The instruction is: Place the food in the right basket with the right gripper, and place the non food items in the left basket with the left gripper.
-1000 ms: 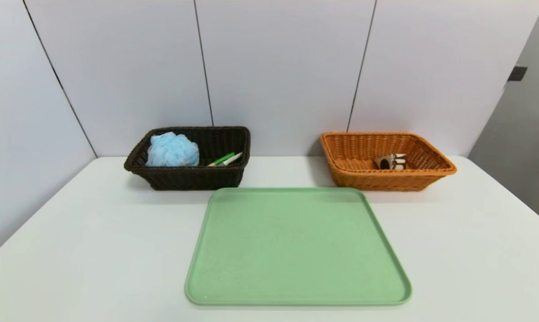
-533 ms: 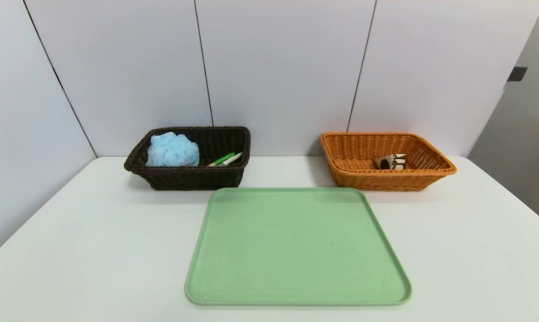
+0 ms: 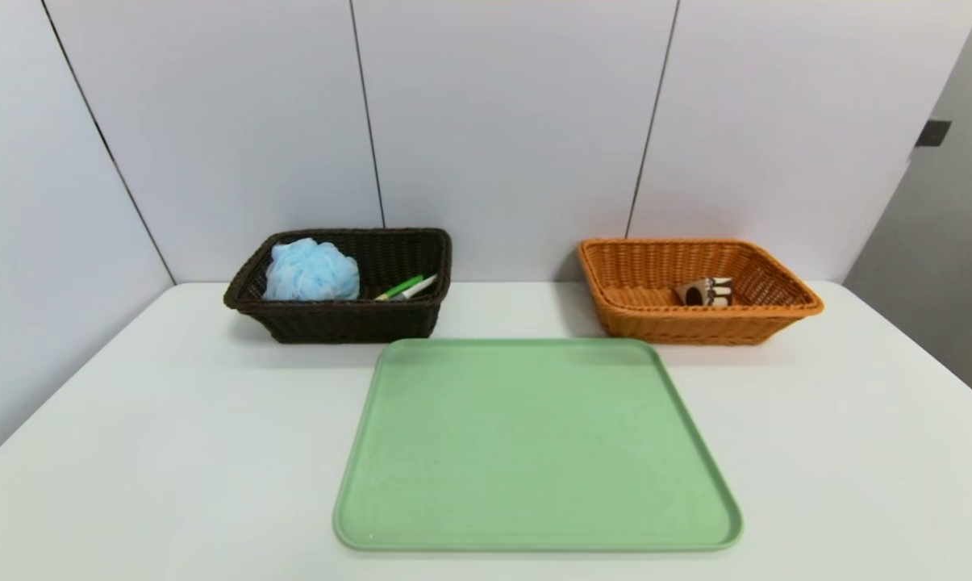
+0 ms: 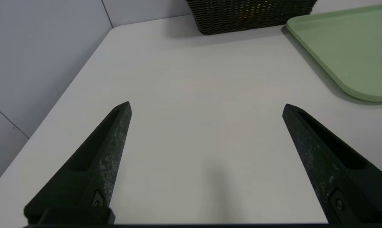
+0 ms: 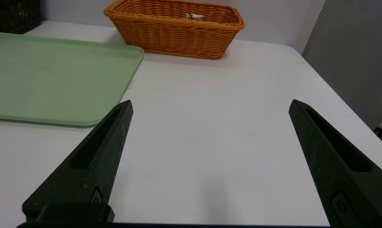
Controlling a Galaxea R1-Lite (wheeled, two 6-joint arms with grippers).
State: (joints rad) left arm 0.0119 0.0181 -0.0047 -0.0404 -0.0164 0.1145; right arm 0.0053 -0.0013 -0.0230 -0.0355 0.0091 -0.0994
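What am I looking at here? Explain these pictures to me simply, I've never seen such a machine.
This is a robot with two arms, each ending in a claw. The head picture looks forward and down at a white table. The other two come from cameras on the wrists, so each shows its own claw up close.

On the table lies a green tray with nothing on it. Behind it, on the robot's left, a dark basket holds a blue puffy ball and two slim items, one green, one white. On its right, an orange basket holds a small brown-and-white item.

The left claw and right claw both stand open over the table, holding nothing.
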